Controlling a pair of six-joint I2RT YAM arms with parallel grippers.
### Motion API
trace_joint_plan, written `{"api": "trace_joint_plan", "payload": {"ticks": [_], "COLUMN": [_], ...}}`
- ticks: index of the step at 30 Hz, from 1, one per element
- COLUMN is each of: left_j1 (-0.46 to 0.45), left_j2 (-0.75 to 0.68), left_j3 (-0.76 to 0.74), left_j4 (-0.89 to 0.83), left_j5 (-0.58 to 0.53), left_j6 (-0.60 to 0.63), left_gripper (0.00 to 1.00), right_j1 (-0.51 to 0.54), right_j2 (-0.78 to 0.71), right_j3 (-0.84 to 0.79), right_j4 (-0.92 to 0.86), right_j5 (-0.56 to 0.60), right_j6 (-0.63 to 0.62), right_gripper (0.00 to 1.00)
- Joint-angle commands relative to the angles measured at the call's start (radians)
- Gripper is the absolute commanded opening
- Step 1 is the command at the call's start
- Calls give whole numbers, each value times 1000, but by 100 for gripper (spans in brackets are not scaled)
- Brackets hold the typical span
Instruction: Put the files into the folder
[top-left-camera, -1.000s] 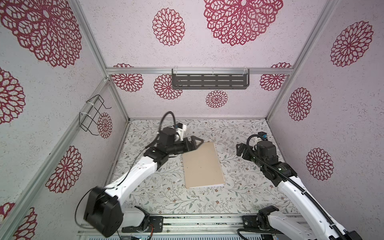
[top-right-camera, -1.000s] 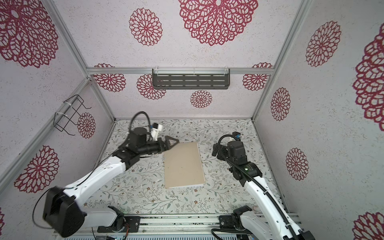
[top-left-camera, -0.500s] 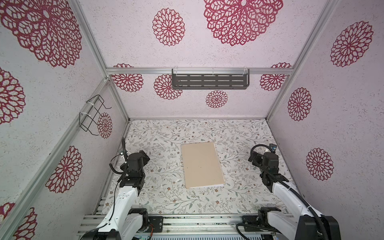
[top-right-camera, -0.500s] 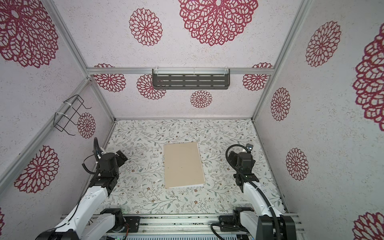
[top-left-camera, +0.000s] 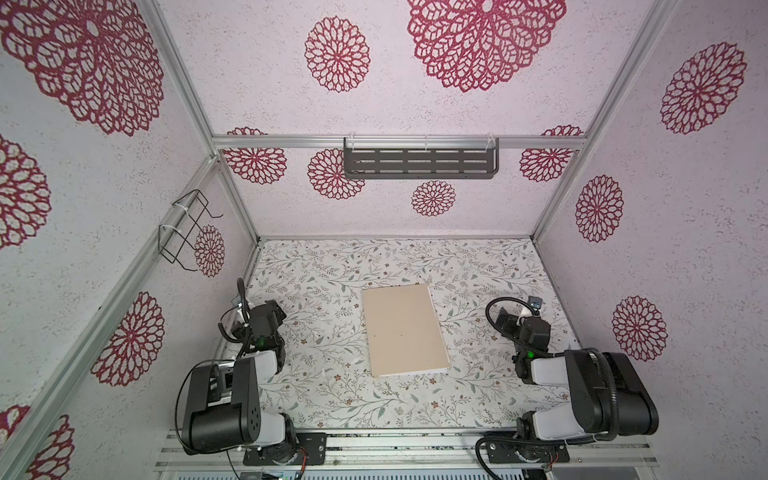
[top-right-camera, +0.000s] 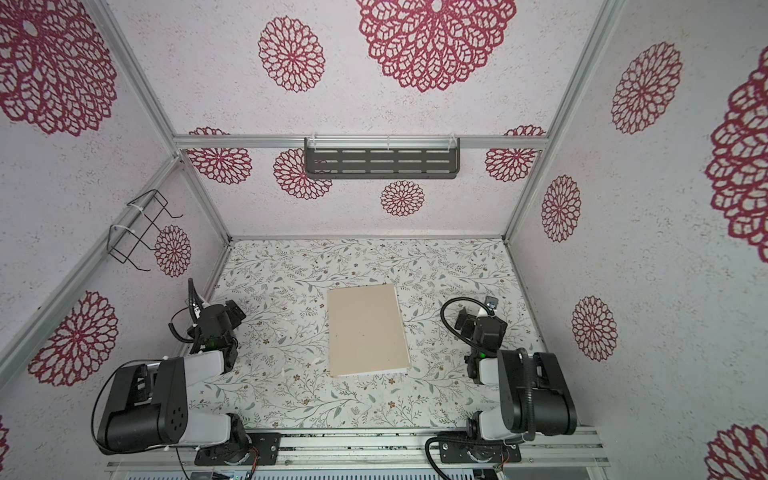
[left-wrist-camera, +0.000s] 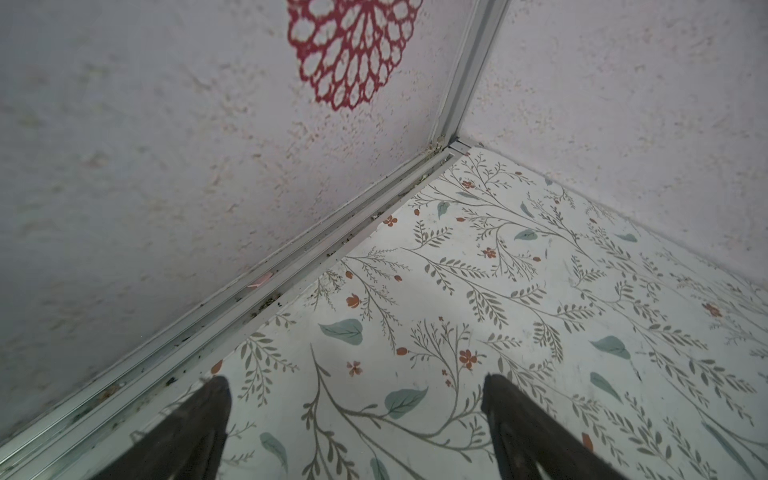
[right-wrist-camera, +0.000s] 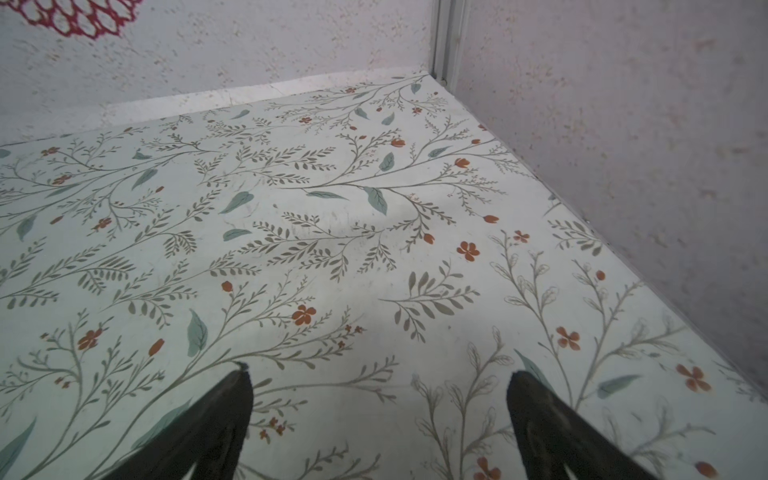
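The tan folder (top-left-camera: 405, 330) (top-right-camera: 365, 330) lies closed and flat in the middle of the floral table. The files are hidden; no loose sheet shows in any view. My left gripper (top-left-camera: 274, 311) (top-right-camera: 235, 311) sits folded back near the left wall, well apart from the folder. In the left wrist view it (left-wrist-camera: 357, 386) is open over bare table, with nothing between its dark fingers (left-wrist-camera: 208, 415). My right gripper (top-left-camera: 503, 322) (top-right-camera: 463, 322) rests near the right wall, also clear of the folder. It (right-wrist-camera: 378, 378) is open and empty over the table.
A grey slotted shelf (top-left-camera: 419, 162) hangs on the back wall and a black wire rack (top-left-camera: 187, 228) on the left wall. A metal rail (left-wrist-camera: 291, 266) runs along the table's left edge. Both arm bases stand on the front rail (top-left-camera: 395, 449).
Both arms have drawn back from the folder to the table's near sides. The left gripper has left the folder's far left corner. The folder has not moved.
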Motion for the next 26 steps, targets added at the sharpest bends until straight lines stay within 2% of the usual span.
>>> {"api": "trace_joint_plan", "payload": {"ticks": [1, 2, 3, 4, 5, 7, 9, 11, 26], "left_j1": [-54, -63, -62, -56, -55, -63, -65, -74, -99], "left_j2": [96, 152, 119, 85, 92, 132, 113, 125, 125], "left_j3": [-16, -27, -13, 11, 17, 12, 20, 11, 14], "left_j4": [288, 418, 329, 217, 207, 299, 245, 293, 289], "left_j5": [94, 82, 86, 88, 83, 64, 64, 48, 30], "left_j6": [150, 188, 172, 141, 139, 170, 154, 175, 201], "left_gripper": [97, 97, 97, 97, 97, 97, 97, 97, 97], "right_j1": [15, 14, 10, 11, 12, 14, 29, 35, 44], "right_j2": [52, 34, 52, 43, 45, 42, 43, 46, 44], "right_j3": [-9, -14, -23, -19, -13, -9, -7, 3, 14], "right_j4": [240, 215, 264, 237, 231, 216, 215, 204, 178], "right_j5": [-74, -57, -54, -44, -37, -29, -7, -15, -4], "right_j6": [-69, -62, -51, -49, -54, -55, -64, -79, -88], "right_gripper": [99, 99, 99, 99, 99, 99, 99, 99, 99]}}
